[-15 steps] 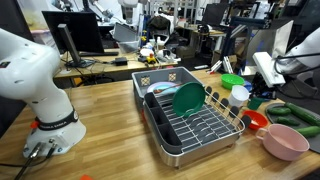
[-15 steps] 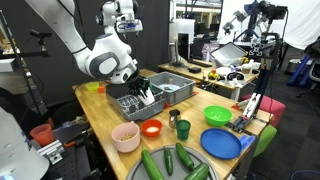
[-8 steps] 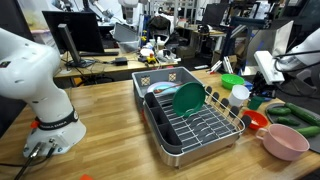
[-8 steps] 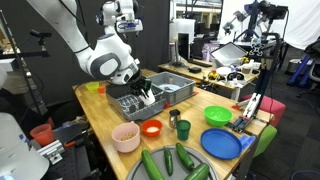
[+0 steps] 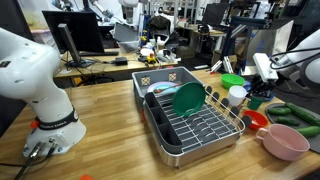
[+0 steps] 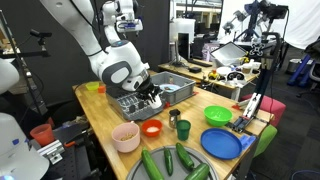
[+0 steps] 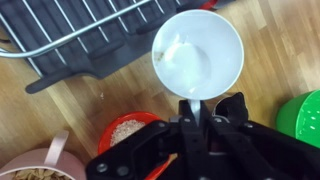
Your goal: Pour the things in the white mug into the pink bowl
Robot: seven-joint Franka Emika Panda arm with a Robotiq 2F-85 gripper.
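Compared with a second ago, the white robot arm (image 6: 125,74) in an exterior view has swung down and to the right in the frame. That has carried the black gripper (image 6: 150,96) closer to the bowls at the table's near edge. The small, smooth, rounded white mug (image 5: 236,95) has shifted only slightly toward the right of the frame.

In the wrist view the gripper (image 7: 200,108) is closed narrowly on the mug (image 7: 197,55), pinching its handle. The mug stands upright with its round mouth open to the camera and its glossy inside pale. It sits at upper centre, over bare wood-grain table (image 7: 270,100).

The dark wire dish rack (image 7: 90,40) lies just upper left of the mug. A small red bowl (image 7: 130,128) of grainy beige matter sits lower left of it.

The wide, shallow pale-pink plastic bowl (image 5: 285,141) lies in the lower left corner, apart from the mug and beyond the red bowl. A bright green bowl (image 7: 305,120) shows at the right edge.
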